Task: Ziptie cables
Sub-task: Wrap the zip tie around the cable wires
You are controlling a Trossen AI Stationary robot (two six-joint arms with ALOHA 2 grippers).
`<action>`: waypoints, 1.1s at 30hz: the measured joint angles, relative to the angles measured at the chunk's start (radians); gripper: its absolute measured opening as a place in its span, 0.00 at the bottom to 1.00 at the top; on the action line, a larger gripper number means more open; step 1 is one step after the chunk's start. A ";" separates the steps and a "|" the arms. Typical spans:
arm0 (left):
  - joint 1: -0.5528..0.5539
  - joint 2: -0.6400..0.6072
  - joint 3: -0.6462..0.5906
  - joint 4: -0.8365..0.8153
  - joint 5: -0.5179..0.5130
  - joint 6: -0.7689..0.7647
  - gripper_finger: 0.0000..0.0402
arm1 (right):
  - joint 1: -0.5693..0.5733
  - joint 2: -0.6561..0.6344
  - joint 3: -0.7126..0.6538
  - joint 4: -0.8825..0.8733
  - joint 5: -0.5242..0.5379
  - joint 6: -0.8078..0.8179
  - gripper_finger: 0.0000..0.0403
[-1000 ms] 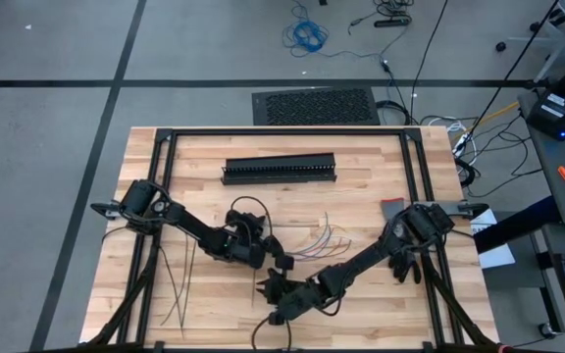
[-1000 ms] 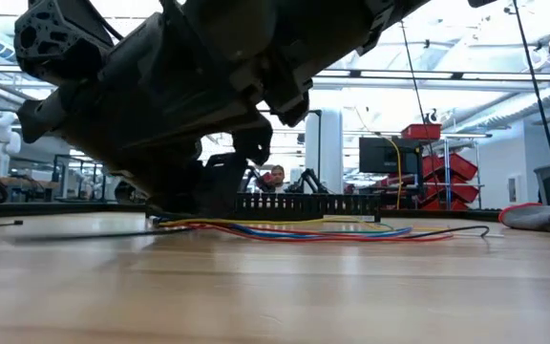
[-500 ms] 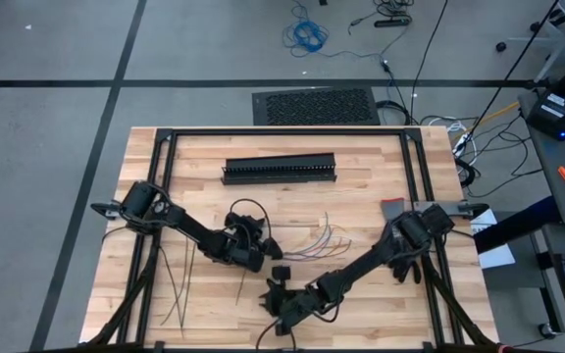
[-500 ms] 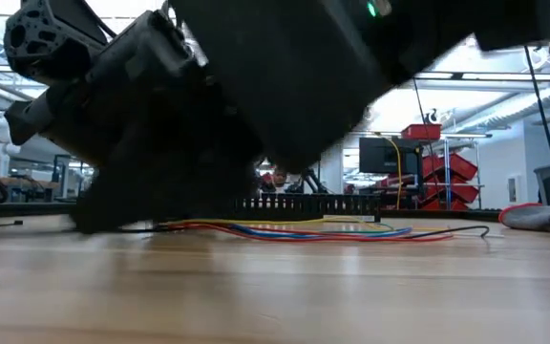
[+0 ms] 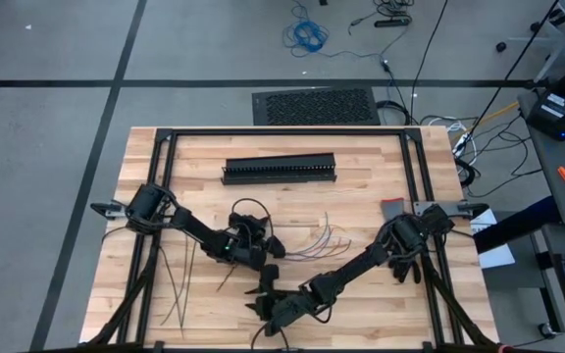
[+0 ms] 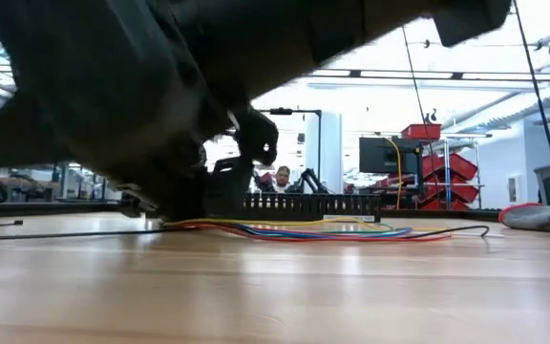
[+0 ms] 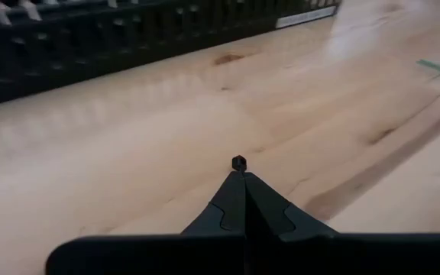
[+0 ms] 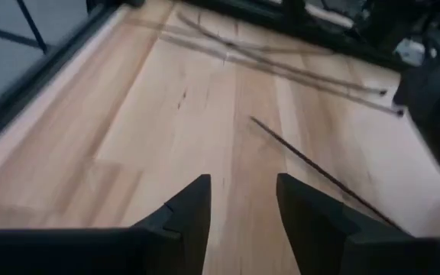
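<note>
The cables [image 5: 314,241] lie loose and untied on the wooden table [image 5: 361,167], fanned out at mid-table between the two arms; no tie is around them yet. In the low view they run flat along the wood in front of the black slotted duct [image 6: 308,204].

Right gripper [image 8: 241,200]: fingers spread, nothing between them. It hangs low over the table's near edge, well short of the cables. In its wrist view the tail of the ziptie [image 8: 319,174] at the cables' end lies just ahead of the open jaws, slanting away; more zipties [image 8: 281,65] lie farther off, near the table frame.

Left gripper [image 7: 239,169]: fingers pressed together. A small dark nub shows at their very tip; whether that is the end of a tie cannot be told. The gripper sits just beside the near-left end of the cables, facing the duct [image 7: 128,38].

Step in hand, as judged: bundling the cables; the right gripper is going for the tie's tail.

Next move calls for:
1. Lower the right gripper over the tie's tail and straddle it with the jaws.
2. Close on it close to one end. The strip is thin and flat on the wood, so the fingertips must come down almost to the surface.
3. Go on with bundling the cables.

Spare zipties [image 5: 177,279] remain at the table's near-left corner, well apart from the cables.
</note>
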 joint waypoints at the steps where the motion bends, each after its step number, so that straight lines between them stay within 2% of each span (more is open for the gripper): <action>1: 0.001 -0.002 0.000 0.031 0.014 0.015 0.00 | 0.005 0.000 0.008 0.000 0.006 -0.001 0.36; 5: 0.001 -0.010 0.006 0.145 0.032 0.112 0.00 | 0.035 -0.008 0.049 -0.057 0.041 -0.008 0.35; 10: 0.008 -0.052 0.038 0.187 0.023 0.245 0.00 | 0.063 -0.010 0.122 -0.320 0.148 0.036 0.32; 13: 0.016 -0.060 0.056 0.192 0.017 0.292 0.00 | 0.054 -0.010 0.131 -0.406 0.204 0.088 0.32; 19: 0.032 -0.066 0.069 0.192 0.019 0.308 0.00 | -0.010 -0.010 0.131 -0.356 0.207 0.106 0.26; 25: 0.052 -0.066 0.067 0.224 0.043 0.326 0.00 | -0.082 0.043 0.133 -0.170 0.055 0.075 0.20; 33: 0.072 -0.066 0.068 0.178 0.053 0.352 0.00 | -0.096 0.062 0.132 -0.237 0.059 0.106 0.05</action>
